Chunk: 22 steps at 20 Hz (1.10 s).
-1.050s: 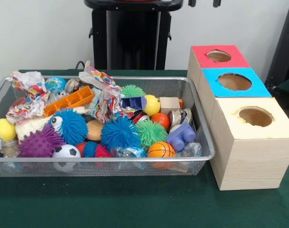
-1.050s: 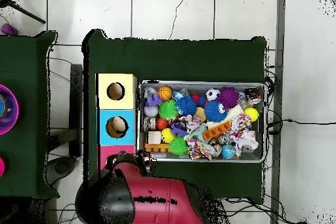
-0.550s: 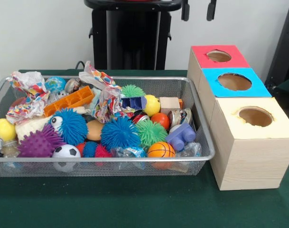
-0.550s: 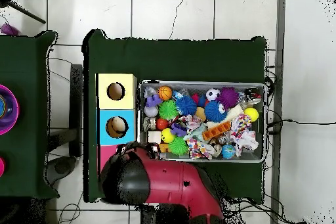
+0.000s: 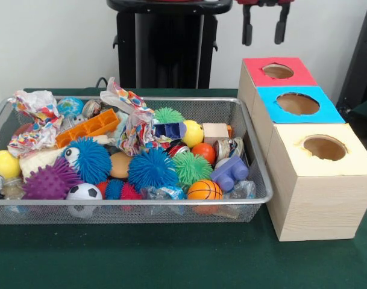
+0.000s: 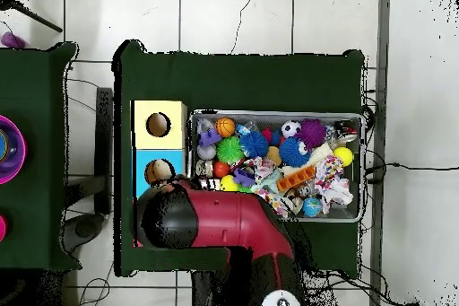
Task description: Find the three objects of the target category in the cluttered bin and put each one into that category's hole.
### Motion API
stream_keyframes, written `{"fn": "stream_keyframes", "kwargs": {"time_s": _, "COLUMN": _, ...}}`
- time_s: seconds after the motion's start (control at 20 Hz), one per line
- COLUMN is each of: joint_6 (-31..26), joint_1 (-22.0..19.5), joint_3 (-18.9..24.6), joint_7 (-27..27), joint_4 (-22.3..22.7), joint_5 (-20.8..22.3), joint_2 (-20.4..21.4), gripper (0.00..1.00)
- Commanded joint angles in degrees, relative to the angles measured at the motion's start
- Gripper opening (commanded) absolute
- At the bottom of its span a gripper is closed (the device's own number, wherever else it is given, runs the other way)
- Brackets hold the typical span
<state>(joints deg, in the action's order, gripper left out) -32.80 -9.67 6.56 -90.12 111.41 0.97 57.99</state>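
Gripper (image 5: pixel 265 25) fingers hang down from the top edge of the front view, above the red box (image 5: pixel 278 71). The two black fingers (image 5: pixel 247 33) are spread apart with nothing between them, and they touch nothing. Only the fingers and a bit of red above them show; the rest is cut off by the picture's top.

From overhead, the red and black arm (image 6: pixel 211 222) covers the red box and part of the blue box (image 6: pixel 160 171), so the gripper itself is hidden there (only the arm's round black end shows).

Three boxes stand in a row beside the wire bin (image 5: pixel 255 162), each with a round hole on top: red farthest back, blue in the middle, and a pale yellow box (image 5: pixel 320 180) nearest.

The bin is packed full. Spiky balls sit in it: a blue spiky ball (image 5: pixel 151 169), a green one (image 5: pixel 191 167), a purple one (image 5: pixel 50 180). There is also a small basketball (image 5: pixel 204 189), a soccer ball (image 5: pixel 84 192), a yellow ball (image 5: pixel 3 163), an orange tray (image 5: pixel 88 127) and crinkly coloured paper (image 5: pixel 37 117). Things lower down are partly buried and hard to make out.
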Motion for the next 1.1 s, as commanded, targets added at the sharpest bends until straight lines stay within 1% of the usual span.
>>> {"fn": "stream_keyframes", "kwargs": {"time_s": 0.05, "joint_6": -8.28, "joint_1": 1.06, "joint_3": 4.19, "joint_7": -0.47, "joint_4": -10.29, "joint_5": 4.17, "joint_2": -6.20, "gripper": 1.00}}
{"fn": "stream_keyframes", "kwargs": {"time_s": 0.35, "joint_6": -11.53, "joint_1": 0.57, "joint_3": 3.51, "joint_7": -0.56, "joint_4": -15.63, "joint_5": 4.73, "joint_2": -10.46, "gripper": 1.00}}
{"fn": "stream_keyframes", "kwargs": {"time_s": 0.45, "joint_6": -11.45, "joint_1": 0.24, "joint_3": 3.47, "joint_7": -0.52, "joint_4": -15.99, "joint_5": 4.94, "joint_2": -10.75, "gripper": 1.00}}
{"fn": "stream_keyframes", "kwargs": {"time_s": 0.6, "joint_6": -10.36, "joint_1": -1.56, "joint_3": 3.78, "joint_7": 0.57, "joint_4": -14.82, "joint_5": 4.82, "joint_2": -10.77, "gripper": 1.00}}
{"fn": "stream_keyframes", "kwargs": {"time_s": 0.65, "joint_6": -11.28, "joint_1": -2.04, "joint_3": 3.82, "joint_7": 0.98, "joint_4": -14.96, "joint_5": 4.73, "joint_2": -10.67, "gripper": 1.00}}
{"fn": "stream_keyframes", "kwargs": {"time_s": 1.1, "joint_6": -9.20, "joint_1": -9.73, "joint_3": 4.66, "joint_7": 4.49, "joint_4": -9.02, "joint_5": 4.72, "joint_2": -7.94, "gripper": 1.00}}
